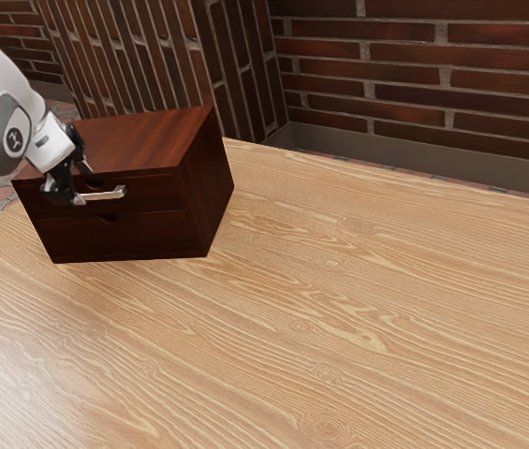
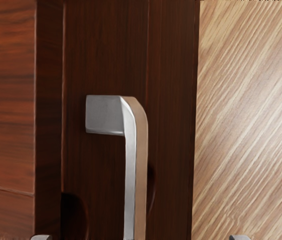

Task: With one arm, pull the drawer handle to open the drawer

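A dark red-brown wooden drawer box (image 1: 142,178) stands at the table's far left in the exterior view. Its upper drawer front (image 1: 142,194) carries a silver bar handle (image 1: 107,194), and the front looks flush with the box. My gripper (image 1: 65,190) is at the handle's left end, right up against the drawer front. In the wrist view the handle (image 2: 133,165) runs between my two fingertips (image 2: 41,237), which stand far apart on either side without touching it. The gripper is open.
The light wooden table (image 1: 339,318) stretches wide to the exterior view's right and front. A brick wall (image 1: 414,65) runs behind it, and upright bricks rise behind the box.
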Robot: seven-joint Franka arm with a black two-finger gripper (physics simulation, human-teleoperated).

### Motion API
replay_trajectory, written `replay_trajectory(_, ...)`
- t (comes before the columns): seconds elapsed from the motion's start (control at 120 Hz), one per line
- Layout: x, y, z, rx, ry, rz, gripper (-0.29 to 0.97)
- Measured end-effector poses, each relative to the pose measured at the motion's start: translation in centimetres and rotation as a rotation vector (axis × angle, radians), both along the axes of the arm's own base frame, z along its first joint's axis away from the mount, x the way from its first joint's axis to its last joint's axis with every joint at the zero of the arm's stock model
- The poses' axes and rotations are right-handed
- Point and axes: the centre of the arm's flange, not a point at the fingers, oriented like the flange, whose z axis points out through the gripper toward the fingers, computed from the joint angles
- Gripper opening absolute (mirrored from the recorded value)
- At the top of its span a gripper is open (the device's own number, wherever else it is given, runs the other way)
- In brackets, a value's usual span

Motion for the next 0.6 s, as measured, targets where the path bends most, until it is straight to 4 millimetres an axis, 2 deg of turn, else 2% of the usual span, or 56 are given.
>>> replay_trajectory(0.092, -0.8, -0.6, 1.4, 0.038, -0.061, -0.006, 0.35)
replay_trajectory(0.325, -0.7, -0.6, 0.4, 0.077, -0.135, -0.005, 0.16)
replay_trajectory(0.6, -1.0, -0.9, -0.8, 0.054, -0.157, 0.012, 0.17)
